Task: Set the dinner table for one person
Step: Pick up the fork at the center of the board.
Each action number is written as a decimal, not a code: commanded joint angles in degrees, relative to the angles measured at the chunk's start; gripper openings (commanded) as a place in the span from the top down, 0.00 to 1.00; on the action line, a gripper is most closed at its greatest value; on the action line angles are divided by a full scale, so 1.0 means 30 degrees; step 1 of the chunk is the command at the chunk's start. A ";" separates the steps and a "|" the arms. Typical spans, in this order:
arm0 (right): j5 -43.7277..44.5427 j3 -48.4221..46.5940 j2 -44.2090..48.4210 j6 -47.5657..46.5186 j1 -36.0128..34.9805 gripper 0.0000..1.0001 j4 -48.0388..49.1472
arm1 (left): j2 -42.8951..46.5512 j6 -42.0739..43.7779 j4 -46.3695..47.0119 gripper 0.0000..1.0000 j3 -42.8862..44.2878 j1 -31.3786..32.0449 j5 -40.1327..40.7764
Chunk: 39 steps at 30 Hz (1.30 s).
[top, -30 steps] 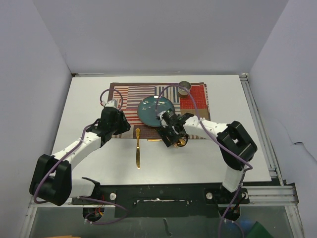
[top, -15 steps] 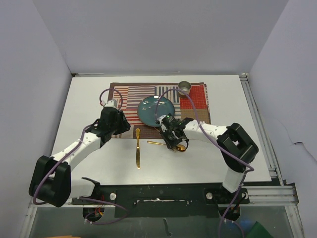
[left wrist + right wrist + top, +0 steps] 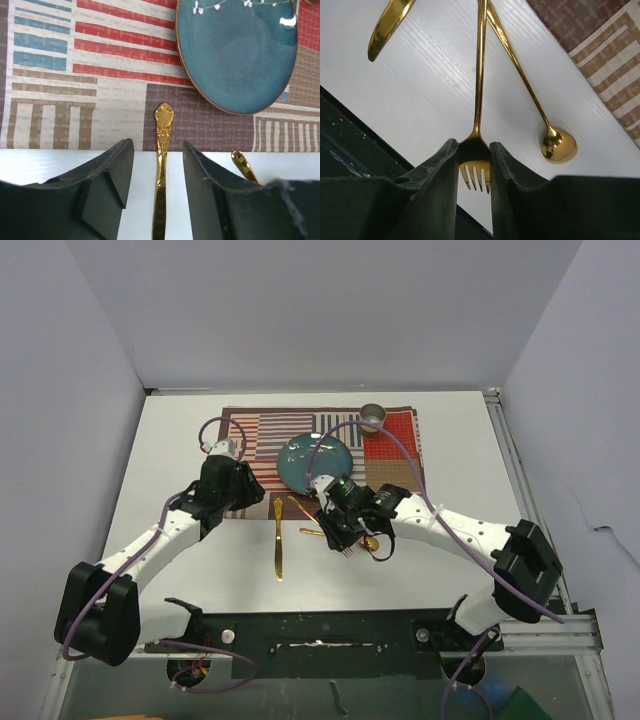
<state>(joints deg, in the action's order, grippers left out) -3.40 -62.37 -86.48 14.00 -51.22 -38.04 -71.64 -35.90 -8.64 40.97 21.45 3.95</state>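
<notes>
Gold cutlery on the white desk (image 3: 180, 440) beneath both tools, near the striped placemat (image 3: 100, 75).
The left tool (image 3: 156, 155) stands wide astride the gold knife (image 3: 160, 175), with the blue floral-rimmed plate (image 3: 235, 55) beyond it. The right tool (image 3: 474, 150) pinches the gold fork (image 3: 479, 75), the gold spoon (image 3: 559, 145) just beside it. Steel cup (image 3: 372, 417) far beyond, contents unclear.

High overview; close wrist views, left on gold knife (image 3: 278, 545), right on gold fork

We reach both arms toward mid-frame, left gripper (image 3: 157, 150) parted, right gripper (image 3: 474, 146) clamped on a fork (image 3: 479, 75) by its tines
</notes>
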 commanded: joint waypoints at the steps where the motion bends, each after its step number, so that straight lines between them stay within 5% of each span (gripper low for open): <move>1: -0.0010 -0.0484 0.0911 0.0460 -0.0064 1.00 -0.0284 | 0.0663 -0.0673 0.0841 0.53 0.0667 0.0087 -0.1381; 8: -0.0013 -0.0590 0.0371 0.0347 0.0084 1.00 0.0400 | 0.0912 -0.3098 0.3958 0.46 -0.0173 0.0315 -0.4963; 32: -0.0304 -0.0674 -0.0594 0.0152 0.0679 1.00 0.1511 | -0.2982 -0.7207 1.1164 0.44 -0.2842 0.4050 -0.4912; 36: -0.0384 -0.0173 -0.0407 0.0268 0.0703 1.00 0.1632 | -0.4381 -0.7932 1.2977 0.53 -0.2768 0.5040 -0.4608; 39: -0.0349 0.0081 -0.0149 0.0284 0.0758 1.00 0.1621 | -0.5262 -0.8077 1.3181 0.70 -0.2381 0.5641 -0.4326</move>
<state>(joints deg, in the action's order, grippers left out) -3.75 -62.76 -88.47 14.44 -49.43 -36.10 -85.21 -58.39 23.38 32.05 36.34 -10.63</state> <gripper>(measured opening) 0.256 0.387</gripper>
